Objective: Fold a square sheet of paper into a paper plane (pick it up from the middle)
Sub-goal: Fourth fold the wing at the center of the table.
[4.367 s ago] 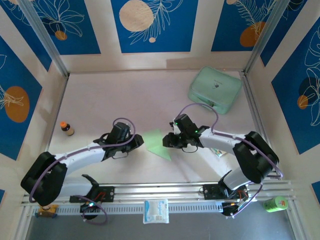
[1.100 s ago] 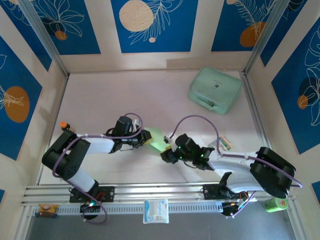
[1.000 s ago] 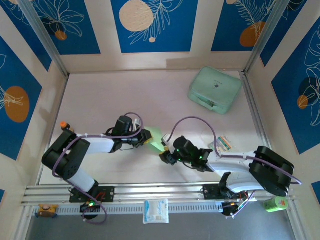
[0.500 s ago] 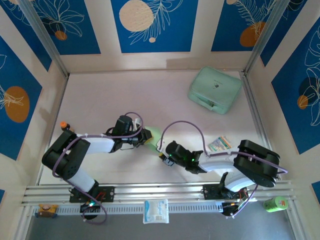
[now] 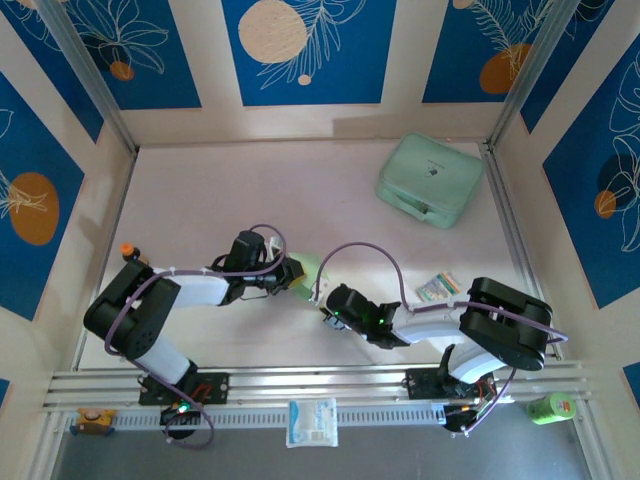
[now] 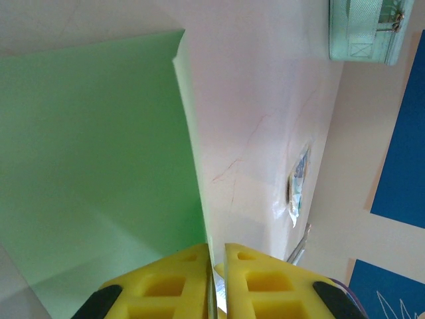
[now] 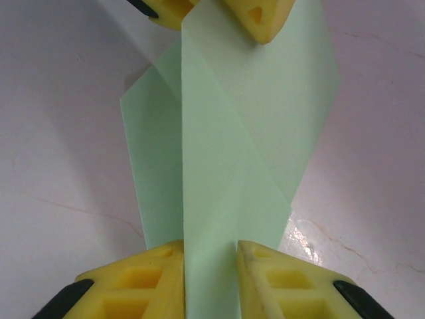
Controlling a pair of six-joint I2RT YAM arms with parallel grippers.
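Nearest me, at six o'clock on the front rail, lies a white-and-blue packet (image 5: 311, 422). Just beyond it, in the middle of the table (image 5: 200, 190), the sheet of paper (image 5: 311, 268) sits between my two pincers. It is light green and already folded, with overlapping flaps and slanting creases across it.

My right gripper (image 5: 325, 306) meets the paper from its five o'clock side. Seen from that wrist, a strip of the paper (image 7: 232, 133) fills the narrow gap between my yellow fingers (image 7: 136, 282); I cannot tell whether they are pressing on it or only standing either side of it.

My left gripper (image 5: 294, 275) comes in from the paper's nine o'clock side but is not yet clenched on it. From the left wrist, the fingers (image 6: 166, 279) are nearly closed with a raised edge of the sheet (image 6: 93, 166) between them, and the broad green face spreads out to nine o'clock. In the right wrist view those same fingers (image 7: 260, 14) sit at twelve o'clock, on the sheet's far end.

Farther off, a small printed packet (image 5: 438, 288) lies at three o'clock of the paper, and a little bottle (image 5: 128, 250) stands at nine o'clock by the table's edge. Farthest, at one o'clock, rests the mint-green case (image 5: 430, 180).
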